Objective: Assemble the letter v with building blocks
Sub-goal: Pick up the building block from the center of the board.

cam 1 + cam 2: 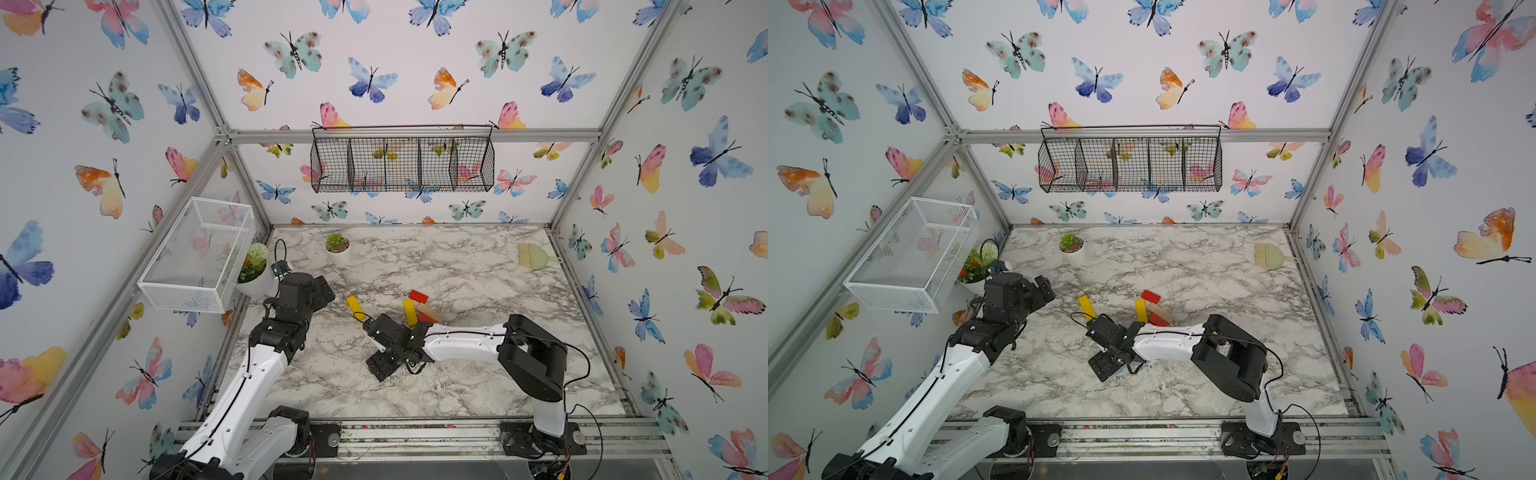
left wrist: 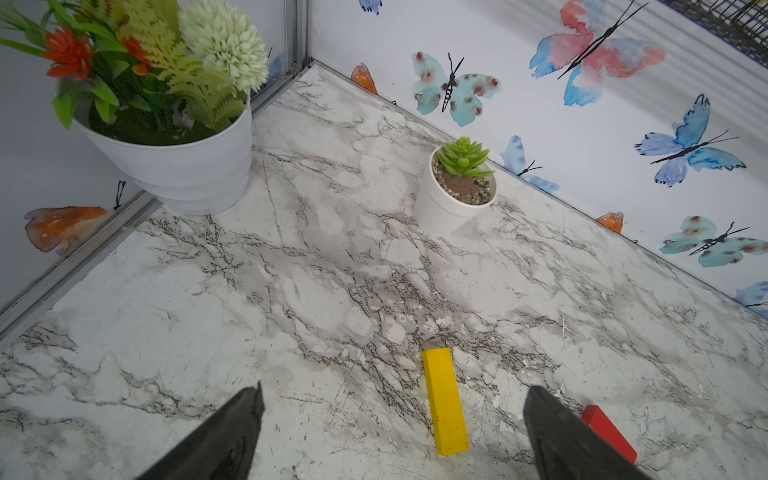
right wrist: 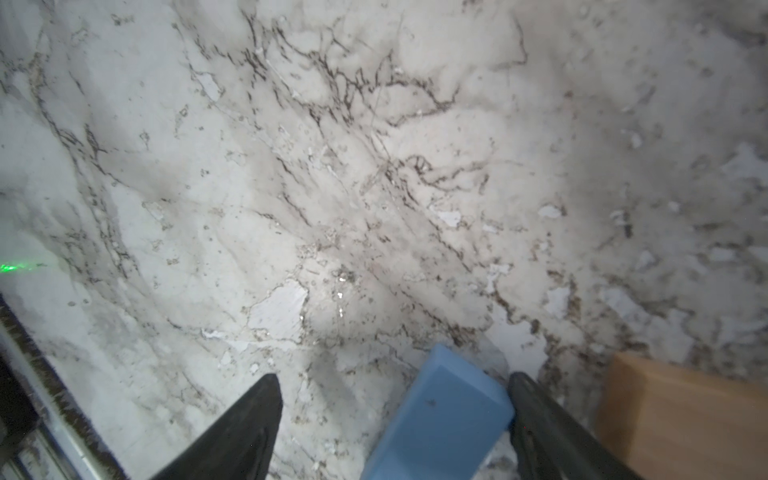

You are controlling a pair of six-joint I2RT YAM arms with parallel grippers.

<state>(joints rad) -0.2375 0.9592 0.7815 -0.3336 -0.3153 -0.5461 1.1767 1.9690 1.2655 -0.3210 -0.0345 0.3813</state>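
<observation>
The left fingers (image 2: 224, 440) hang released and spread above the bench (image 2: 291, 291), grasping nothing, with one yellow bar (image 2: 444, 403) lying flat ahead of them. At mid-bench the right fingers (image 3: 241, 428) sit low astride a light-blue bar (image 3: 440, 415), one finger touching its side and the other clear of it, so it is not yet gripped; this looks like the pick-up of a piece for the V. Next they need to clench squarely on it and lift without nudging the second yellow bar (image 1: 410, 311), red bar (image 1: 418, 296) and tan bar (image 1: 430, 312) clustered just beyond.
</observation>
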